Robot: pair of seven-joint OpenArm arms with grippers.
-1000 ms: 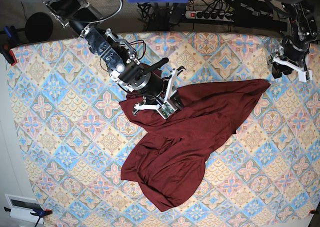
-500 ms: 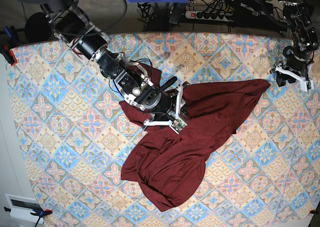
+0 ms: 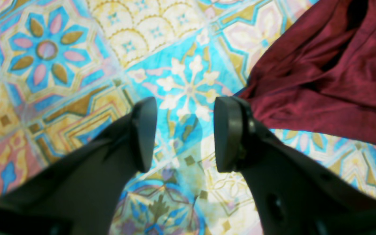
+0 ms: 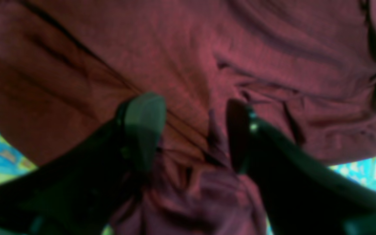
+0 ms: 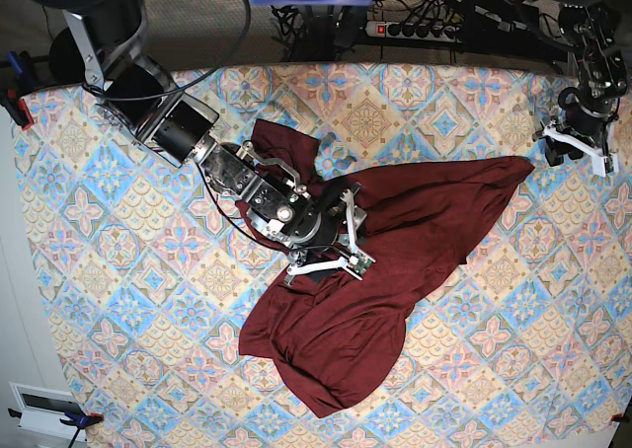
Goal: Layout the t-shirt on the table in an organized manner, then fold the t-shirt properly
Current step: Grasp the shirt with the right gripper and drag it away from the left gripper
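A crumpled maroon t-shirt (image 5: 395, 241) sprawls diagonally across the middle of the patterned table (image 5: 118, 270), not yet laid flat. The right claw (image 4: 194, 133) hovers wide over its bunched centre, gripping nothing. The left claw (image 3: 184, 133) waits wide beside the shirt's corner.

- No text, label, brand, number or sign can be read in any of the three views.
- The t-shirt (image 5: 395, 241) is plain maroon, with no print or tag showing on it.
- The table (image 5: 118, 270) bears only patterned tiles of flowers and diamonds, no lettering among them.
- Beyond the table's far edge, a power strip (image 5: 415, 29) has a small red switch but no marking clear enough to read.
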